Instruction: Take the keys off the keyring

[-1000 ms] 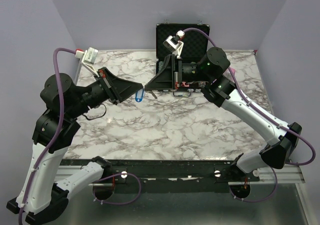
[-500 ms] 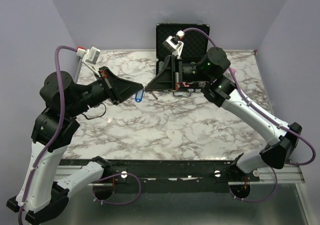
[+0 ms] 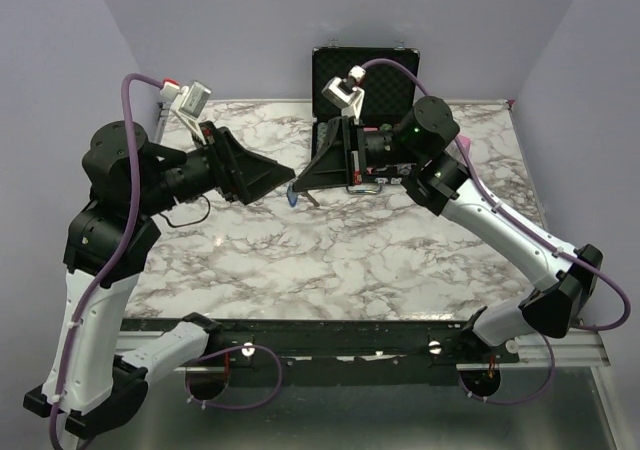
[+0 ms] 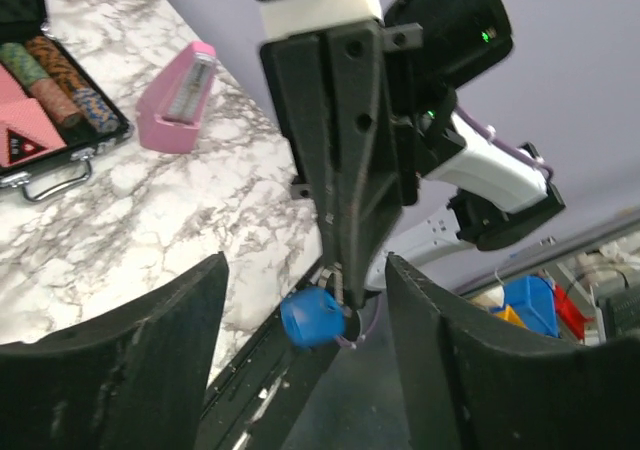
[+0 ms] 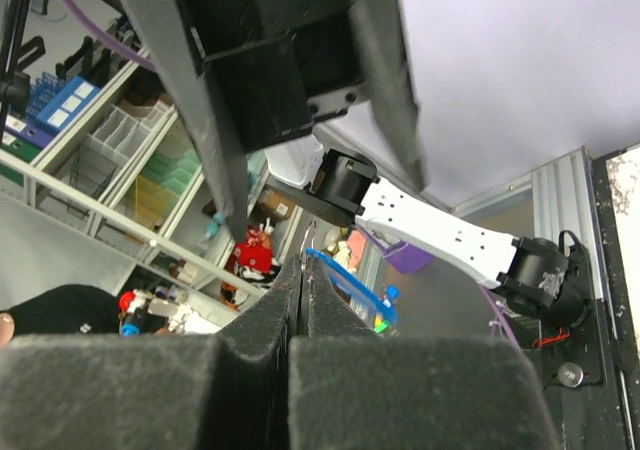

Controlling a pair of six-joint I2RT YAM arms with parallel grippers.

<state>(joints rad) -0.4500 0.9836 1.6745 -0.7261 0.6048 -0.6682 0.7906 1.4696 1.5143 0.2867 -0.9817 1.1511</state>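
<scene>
Mid-air above the marble table (image 3: 330, 260), R gripper (image 5: 303, 275) is pinched tight w/ the blue key (image 4: 314, 318) dangling at its tips. L gripper (image 4: 305, 270) jaws wide, empty. Keyring too thin to make out, so can't tell if the key's off; prob. not done.

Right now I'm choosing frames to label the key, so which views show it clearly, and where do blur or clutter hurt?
Left wrist view: the blue key is crisp. Right wrist view: it shows edge-on against cluttered shelves, the right gripper's fingers blurred. Top external view: even light, no glare, but the key is only a speck.
</scene>
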